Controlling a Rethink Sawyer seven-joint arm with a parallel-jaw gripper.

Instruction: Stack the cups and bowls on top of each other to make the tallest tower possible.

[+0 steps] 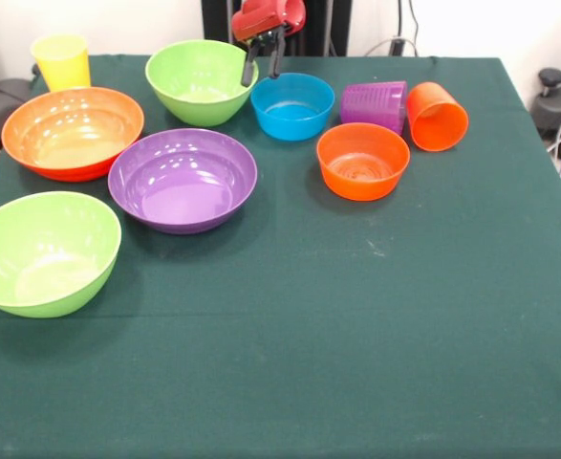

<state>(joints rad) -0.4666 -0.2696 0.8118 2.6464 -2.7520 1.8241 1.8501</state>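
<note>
My gripper [262, 65] hangs at the table's far edge, open and empty, above the gap between a lime green bowl [201, 81] and the small blue bowl [292, 105]. A large orange bowl [73, 132], a purple bowl [183, 179] and a second lime green bowl [43, 251] stand at the left. The small orange bowl [362, 160] stands right of centre. The yellow cup [60, 62] stands upright at the far left. The purple ribbed cup [376, 103] and the orange cup [438, 117] lie on their sides side by side. The pink bowl is out of view.
All things rest on a dark green tablecloth [309, 335], crowded into the far half. The robot's pedestal [309, 24] stands behind the far edge. A black device with cables [559, 100] sits beyond the right edge.
</note>
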